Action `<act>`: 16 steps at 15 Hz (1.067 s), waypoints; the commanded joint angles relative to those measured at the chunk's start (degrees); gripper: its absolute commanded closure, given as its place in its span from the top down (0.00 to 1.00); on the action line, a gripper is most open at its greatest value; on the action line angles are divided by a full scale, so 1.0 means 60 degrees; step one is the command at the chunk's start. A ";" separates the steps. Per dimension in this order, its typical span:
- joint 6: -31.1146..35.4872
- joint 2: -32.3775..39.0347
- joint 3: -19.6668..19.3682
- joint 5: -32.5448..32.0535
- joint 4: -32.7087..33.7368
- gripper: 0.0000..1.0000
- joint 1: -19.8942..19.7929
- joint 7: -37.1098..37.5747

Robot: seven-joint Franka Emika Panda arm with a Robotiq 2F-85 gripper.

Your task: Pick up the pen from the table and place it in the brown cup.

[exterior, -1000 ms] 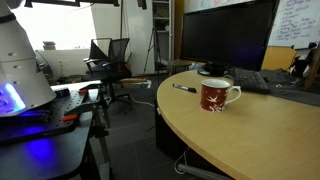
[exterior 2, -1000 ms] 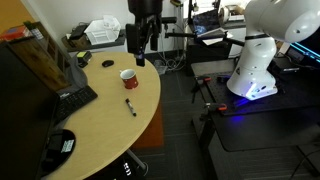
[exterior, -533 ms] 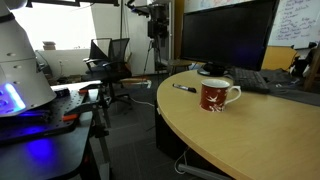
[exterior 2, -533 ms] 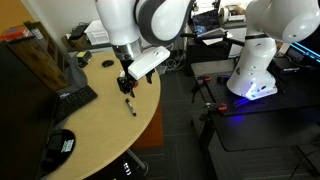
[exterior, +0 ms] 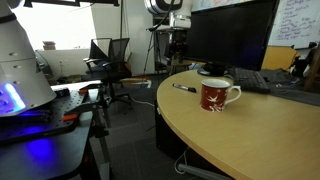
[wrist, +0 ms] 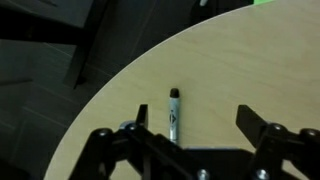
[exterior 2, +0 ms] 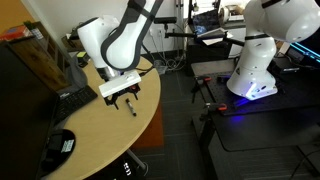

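The pen point(wrist: 173, 112) is short and dark and lies flat on the light-wood table point(wrist: 240, 60), near its curved edge. It also shows in both exterior views point(exterior: 183, 88) point(exterior 2: 131, 108). My gripper point(wrist: 195, 125) is open and empty. It hangs some way above the pen, which lies toward the left finger, below the open jaws. The gripper shows over the table in both exterior views point(exterior 2: 122, 96) point(exterior: 177, 45). The brown cup point(exterior: 218, 95) stands upright a little beyond the pen, its white handle out to the side. In the exterior view from the table's far side the arm hides it.
A large monitor point(exterior: 230, 35) and keyboard point(exterior: 265, 80) stand behind the cup. The table edge drops to dark floor close to the pen. An office chair point(exterior: 115, 55) and a black bench with blue light point(exterior: 40, 120) stand off the table. My own white robot base point(exterior 2: 260, 60) stands nearby.
The arm has swung in and come down over the table. The gripper went from high above the cup to some way above the pen. Pen and cup have not moved.
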 commanded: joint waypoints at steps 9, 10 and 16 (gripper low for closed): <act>0.1182 0.0889 -0.0954 0.0255 0.0516 1.00 0.0685 -0.1484; 0.1188 0.0890 -0.0969 0.0245 0.0516 1.00 0.0735 -0.1478; 0.1529 0.1065 -0.1195 0.0423 0.0309 1.00 0.0557 -0.1571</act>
